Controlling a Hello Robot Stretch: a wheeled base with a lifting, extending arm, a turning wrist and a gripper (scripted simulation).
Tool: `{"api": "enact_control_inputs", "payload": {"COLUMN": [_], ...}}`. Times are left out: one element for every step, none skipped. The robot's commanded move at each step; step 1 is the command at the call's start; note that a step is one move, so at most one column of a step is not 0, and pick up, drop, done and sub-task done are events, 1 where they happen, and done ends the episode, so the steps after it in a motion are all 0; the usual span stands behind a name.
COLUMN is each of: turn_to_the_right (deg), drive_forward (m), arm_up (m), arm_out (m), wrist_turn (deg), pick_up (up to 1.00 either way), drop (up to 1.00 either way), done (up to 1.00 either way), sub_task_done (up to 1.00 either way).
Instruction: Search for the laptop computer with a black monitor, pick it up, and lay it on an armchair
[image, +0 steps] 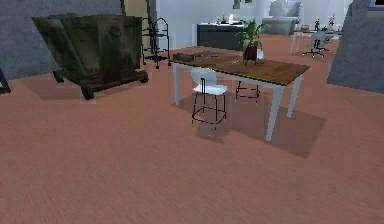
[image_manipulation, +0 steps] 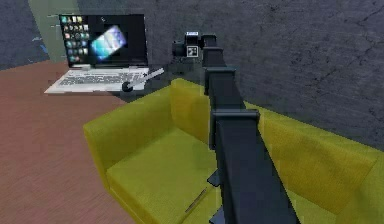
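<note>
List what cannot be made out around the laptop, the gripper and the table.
- Arm side view: the middle of the yellow armchair, hidden by the arm; the right edge cuts it off.
- Forward view: the flat dark thing on the table, too small to name.

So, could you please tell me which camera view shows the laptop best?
The arm side view. There the laptop stands open, dark screen and pale keyboard facing the camera, left of the claw and beyond the yellow armchair. The forward view takes in a wooden table, a potted plant and a cart instead.
</note>
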Motion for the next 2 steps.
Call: {"api": "enact_control_inputs", "payload": {"turn_to_the_right": [0.0,0.0], "drive_forward": [0.0,0.0], "arm_up": [0.0,0.0], "arm_out": [0.0,0.0], "wrist_turn": [-45.0,-27.0], "pick_up": [0.0,0.0], "drop": [0.0,0.0], "done": [0.0,0.0], "sub_task_done": [0.0,0.0]}}
